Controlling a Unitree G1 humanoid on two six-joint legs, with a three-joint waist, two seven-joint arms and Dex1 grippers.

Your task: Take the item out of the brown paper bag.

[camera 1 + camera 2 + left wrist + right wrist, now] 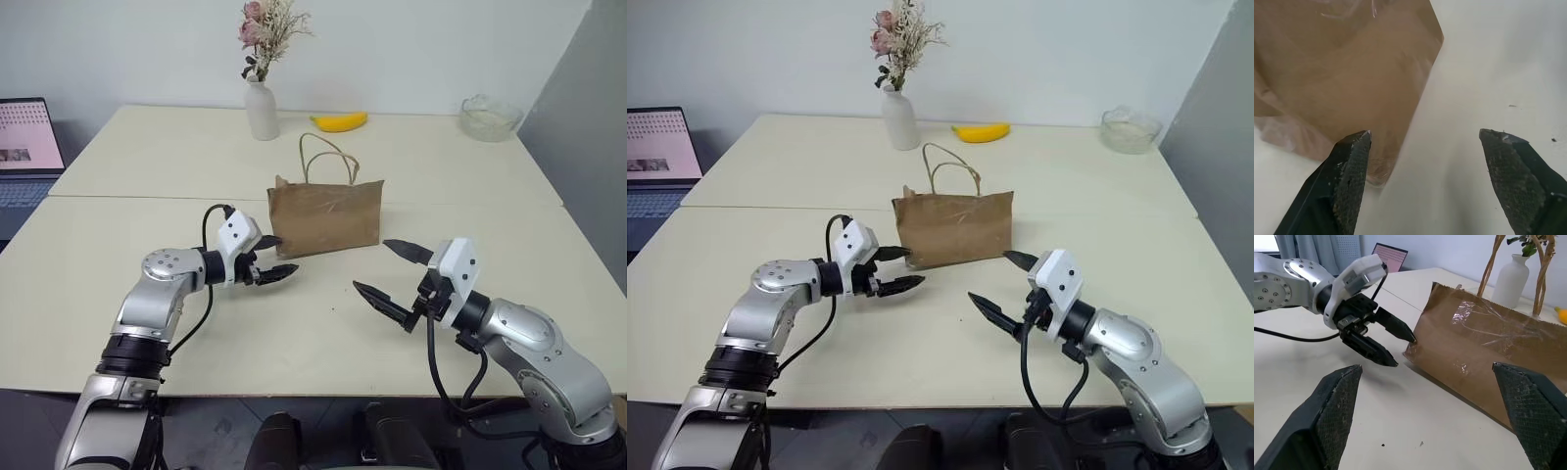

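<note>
1. Standing upright on the tabletop (118,225), the bag (326,217) has its long axis running left to right, broad creased face toward the robot, mouth up.
2. Its two cord handles (328,157) rise in loops above the mouth.
3. A strip of clear tape (1484,328) crosses the bag's near face.
4. The item cannot be seen; the bag's inside is hidden.
5. The left gripper (272,258) sits low at the bag's lower left corner, pointing toward it, fingers (1352,171) released with nothing between them; one fingertip is just beside the corner, and whether it touches I cannot tell.
6. The right gripper (392,269) hangs in front of the bag's right end, apart from it, fingers (1334,406) spread wide and empty.
7. Behind the bag stand a white vase (262,110) of dried flowers, a banana (339,121) and, far right, a glass bowl (490,117).
8. A laptop (24,147) sits at the left edge.
</note>
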